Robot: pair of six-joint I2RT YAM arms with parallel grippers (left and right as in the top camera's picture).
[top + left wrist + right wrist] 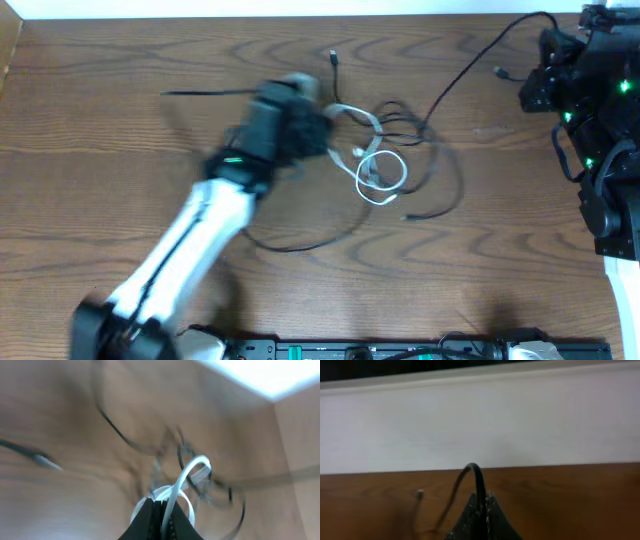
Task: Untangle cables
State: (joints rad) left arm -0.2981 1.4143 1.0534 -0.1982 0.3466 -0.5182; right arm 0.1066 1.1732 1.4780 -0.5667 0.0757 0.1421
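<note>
Looping white cable (199,461), tangled thin black cable (295,249)

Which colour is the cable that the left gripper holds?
White; the left wrist view shows the white cable best, pinched in the left gripper.

Robotics lab bench, white-shelled left arm (185,250) and black right arm (590,60) with green status lights (625,88) at a wood-grain table (90,130), black equipment rail (330,350), plain white wall (480,425).

Overhead looks straight down on the worktop (100,120). Left wrist view, close behind the left hand (160,504), shares the white cable (186,474) ahead with overhead. Right wrist view looks level past the right hand (481,500).
</note>
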